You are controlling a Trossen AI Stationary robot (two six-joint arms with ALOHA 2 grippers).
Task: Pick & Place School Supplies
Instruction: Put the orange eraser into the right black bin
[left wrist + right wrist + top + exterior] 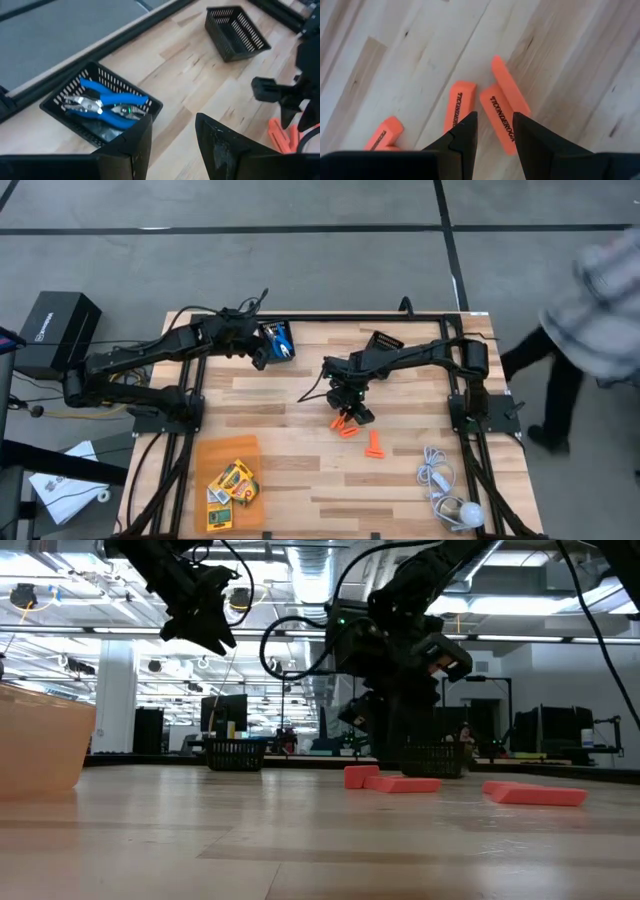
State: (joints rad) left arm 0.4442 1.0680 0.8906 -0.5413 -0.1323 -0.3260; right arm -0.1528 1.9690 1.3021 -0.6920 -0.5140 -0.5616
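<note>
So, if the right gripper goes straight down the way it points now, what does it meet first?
Probably the flat orange eraser printed "Ticonderoga", lying on the wooden table. The right gripper hangs above it, fingers open; a second orange eraser lies beside. Depth is unclear.

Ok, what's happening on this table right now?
Two arms are sorting school supplies. The right claw hangs open just above a cluster of orange erasers, holding nothing. The left claw hovers open by a black mesh bin where the blue-handled pliers already lie. Crayon boxes sit in an orange tray.
</note>
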